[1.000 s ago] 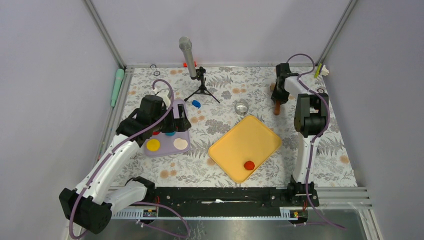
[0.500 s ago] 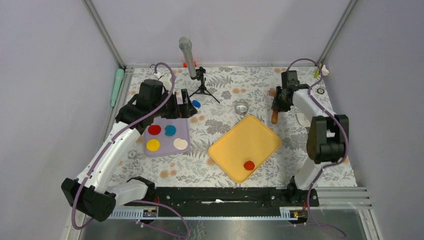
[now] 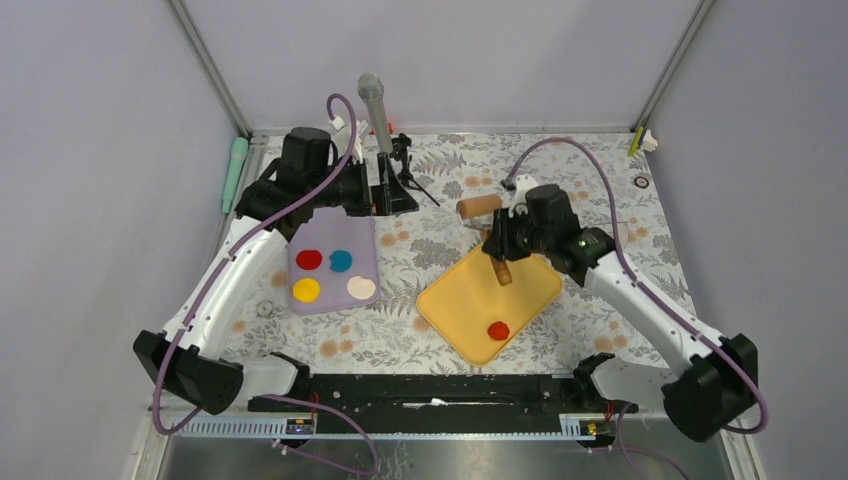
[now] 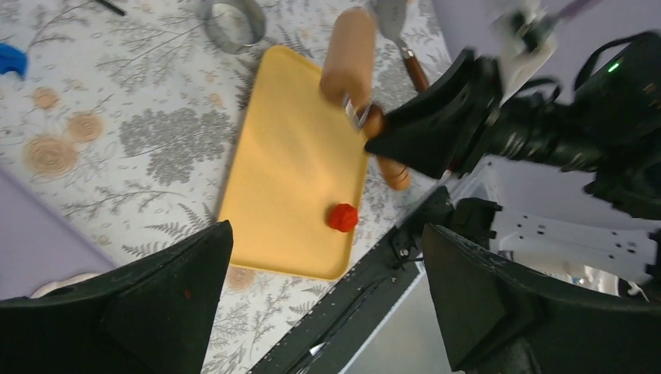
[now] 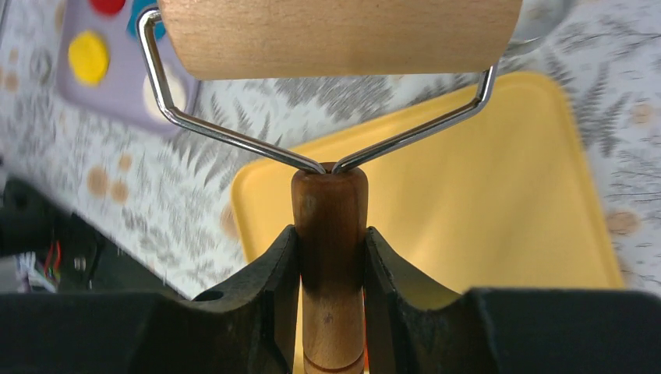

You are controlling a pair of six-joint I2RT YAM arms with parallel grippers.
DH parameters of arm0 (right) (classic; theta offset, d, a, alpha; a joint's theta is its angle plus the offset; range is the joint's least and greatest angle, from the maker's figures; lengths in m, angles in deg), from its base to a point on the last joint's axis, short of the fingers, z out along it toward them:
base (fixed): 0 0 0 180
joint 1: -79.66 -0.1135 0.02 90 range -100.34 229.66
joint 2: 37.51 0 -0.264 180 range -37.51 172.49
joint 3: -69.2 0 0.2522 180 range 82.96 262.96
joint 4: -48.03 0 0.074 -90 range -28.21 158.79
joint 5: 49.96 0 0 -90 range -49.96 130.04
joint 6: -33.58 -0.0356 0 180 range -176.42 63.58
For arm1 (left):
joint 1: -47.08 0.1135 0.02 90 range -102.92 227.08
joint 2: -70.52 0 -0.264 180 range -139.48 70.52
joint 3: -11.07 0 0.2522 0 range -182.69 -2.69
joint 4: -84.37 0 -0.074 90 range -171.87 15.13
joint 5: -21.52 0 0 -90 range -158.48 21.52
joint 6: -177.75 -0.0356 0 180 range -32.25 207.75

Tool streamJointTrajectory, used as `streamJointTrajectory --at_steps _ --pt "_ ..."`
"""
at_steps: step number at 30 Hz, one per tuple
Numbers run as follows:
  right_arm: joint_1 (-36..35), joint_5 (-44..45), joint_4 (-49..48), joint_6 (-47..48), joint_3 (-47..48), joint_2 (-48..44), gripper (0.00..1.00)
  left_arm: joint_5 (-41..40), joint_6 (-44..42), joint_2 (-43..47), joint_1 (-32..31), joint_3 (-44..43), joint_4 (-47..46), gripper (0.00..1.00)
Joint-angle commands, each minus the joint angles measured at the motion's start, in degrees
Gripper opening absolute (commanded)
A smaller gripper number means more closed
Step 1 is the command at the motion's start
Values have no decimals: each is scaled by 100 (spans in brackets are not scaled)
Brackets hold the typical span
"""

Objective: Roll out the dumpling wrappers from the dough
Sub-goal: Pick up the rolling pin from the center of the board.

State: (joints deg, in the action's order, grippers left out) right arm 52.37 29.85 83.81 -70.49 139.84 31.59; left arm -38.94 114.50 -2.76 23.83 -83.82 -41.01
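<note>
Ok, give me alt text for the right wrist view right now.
The right gripper is clamped on the wooden handle of a hand roller, whose barrel spans the top of the frame. Behind it lies the yellow tray on the floral tablecloth; the purple tray with coloured discs shows at upper left.

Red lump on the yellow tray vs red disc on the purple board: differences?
Shape: the red lump is a rounded blob, while the red disc is flat and round.
Place: the lump sits on the yellow tray, toward its near corner. The disc lies on the purple board with a blue disc, a yellow disc and a cream disc.
Both are red.
</note>
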Motion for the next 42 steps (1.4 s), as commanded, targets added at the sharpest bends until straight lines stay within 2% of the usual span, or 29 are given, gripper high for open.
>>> streamJointTrajectory --at_steps 1,9,18,23,27,31,36,42 --pt "-657 -141 -344 393 -290 -650 0 800 -46 -71 -124 -447 -13 99" --pt "-1201 -497 237 879 52 -811 0 687 121 -844 -549 -797 455 99" --pt "-1738 -526 474 1076 146 -830 0 942 131 -1757 -619 -1329 1087 99" --pt "-1793 -594 407 1137 34 -894 0 1555 -32 -2028 -722 -1260 1275 99" --pt "-1804 -586 294 1241 -124 -956 0 1743 -252 -2182 -984 -1168 1549 99" --pt "-1806 -595 183 1320 -252 -976 0 1909 -44 -2261 -1147 -951 1401 97" --pt "-1802 -610 86 1371 -281 -964 0 2009 413 -2334 -1182 -715 911 89" --pt "-1815 -613 20 1379 -309 -943 0 1955 509 -2491 -1233 -721 900 83"
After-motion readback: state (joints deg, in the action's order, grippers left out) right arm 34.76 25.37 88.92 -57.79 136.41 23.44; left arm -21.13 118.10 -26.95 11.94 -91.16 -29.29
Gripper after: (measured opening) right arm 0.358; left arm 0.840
